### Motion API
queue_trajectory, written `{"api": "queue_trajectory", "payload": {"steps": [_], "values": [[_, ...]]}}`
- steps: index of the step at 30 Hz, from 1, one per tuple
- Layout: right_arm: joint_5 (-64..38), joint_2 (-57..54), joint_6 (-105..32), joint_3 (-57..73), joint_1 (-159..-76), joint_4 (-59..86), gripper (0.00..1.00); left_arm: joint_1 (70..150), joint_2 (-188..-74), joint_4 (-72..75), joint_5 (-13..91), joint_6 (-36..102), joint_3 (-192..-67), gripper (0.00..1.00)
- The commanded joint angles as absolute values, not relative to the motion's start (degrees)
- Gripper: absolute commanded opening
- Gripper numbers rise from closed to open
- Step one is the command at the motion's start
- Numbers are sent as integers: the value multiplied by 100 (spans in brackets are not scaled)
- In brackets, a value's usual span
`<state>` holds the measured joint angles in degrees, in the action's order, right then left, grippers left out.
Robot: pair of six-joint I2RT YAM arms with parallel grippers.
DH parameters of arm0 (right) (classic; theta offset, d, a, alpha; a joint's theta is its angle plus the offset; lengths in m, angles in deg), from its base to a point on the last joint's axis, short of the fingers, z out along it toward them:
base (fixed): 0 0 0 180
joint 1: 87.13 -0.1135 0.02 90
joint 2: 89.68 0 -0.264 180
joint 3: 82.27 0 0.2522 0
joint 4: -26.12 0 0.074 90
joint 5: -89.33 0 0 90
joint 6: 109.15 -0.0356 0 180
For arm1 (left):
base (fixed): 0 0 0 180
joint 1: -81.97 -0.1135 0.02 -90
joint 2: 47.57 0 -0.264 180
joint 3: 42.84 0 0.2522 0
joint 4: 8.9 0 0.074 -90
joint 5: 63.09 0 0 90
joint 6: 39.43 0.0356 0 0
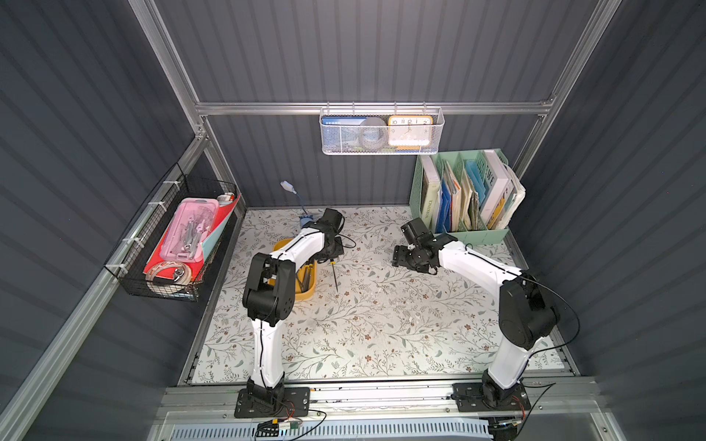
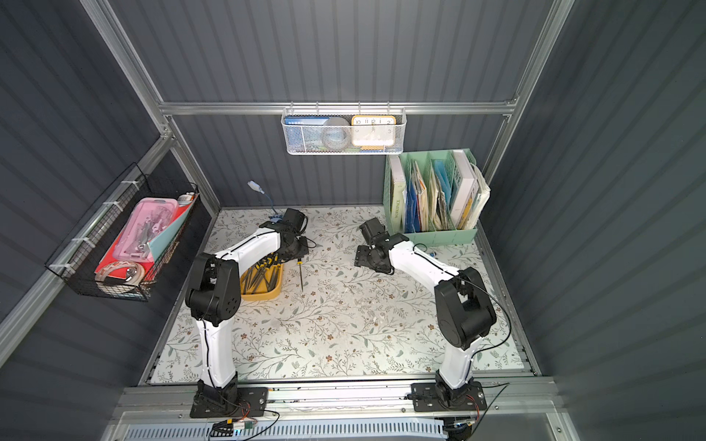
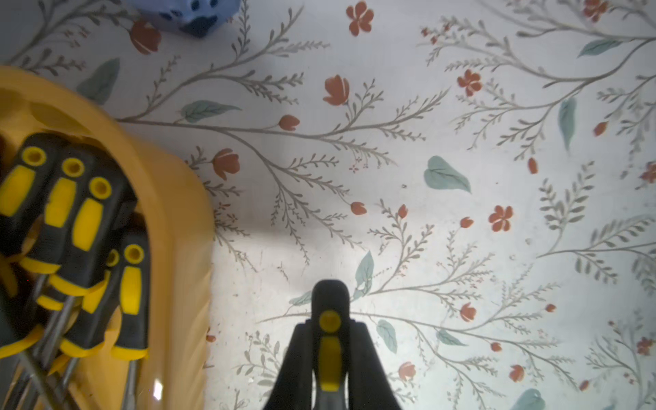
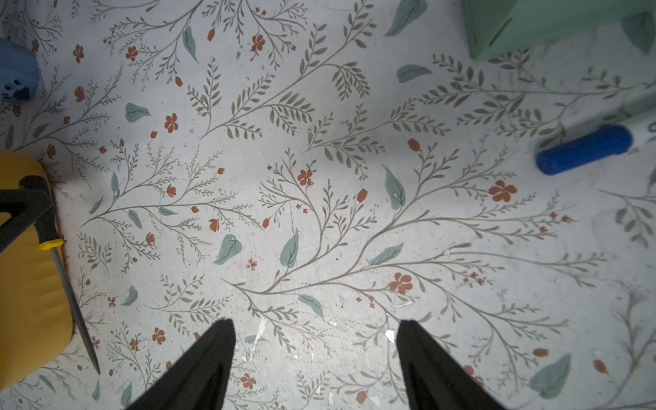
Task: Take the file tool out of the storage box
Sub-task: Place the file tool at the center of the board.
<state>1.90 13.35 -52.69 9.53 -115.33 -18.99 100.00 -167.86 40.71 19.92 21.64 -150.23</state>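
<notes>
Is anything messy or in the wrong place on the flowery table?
A blue-capped marker lies loose on the mat near the mint-green organiser, not put away. The mat has small white chipped flecks too. One file is outside the yellow storage box, but that looks deliberate: the left gripper holds it between its fingers.

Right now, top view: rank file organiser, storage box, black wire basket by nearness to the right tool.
1. File organiser, back-right corner, beside the right tool.
2. Storage box, by the left arm.
3. Black wire basket, left wall.
</notes>
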Motion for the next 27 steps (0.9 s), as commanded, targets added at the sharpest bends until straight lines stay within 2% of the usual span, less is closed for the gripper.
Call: {"api": "queue_trajectory", "payload": {"steps": [1, 10, 12, 17, 22, 27], "values": [[188, 1210, -5211, 843, -11491, -1981, 77, 10034, -16998, 3979, 1848, 2075, -14985, 0], [152, 1188, -5206, 743, -11429, -1974, 78, 10043, -17341, 3952, 1650, 2116, -15108, 1], [130, 1201, -5206, 749, -11403, -1972, 78, 10043, -17436, 4006, 1630, 2125, -15190, 7], [119, 1202, -5211, 746, -11391, -1959, 78, 10041, -17417, 4036, 1627, 2164, -15264, 31], [90, 1218, -5212, 768, -11384, -1941, 78, 10045, -17255, 4173, 1654, 2243, -15475, 49], [60, 1226, -5209, 771, -11385, -1847, 78, 10035, -16807, 4654, 1549, 2211, -16006, 52]]}}
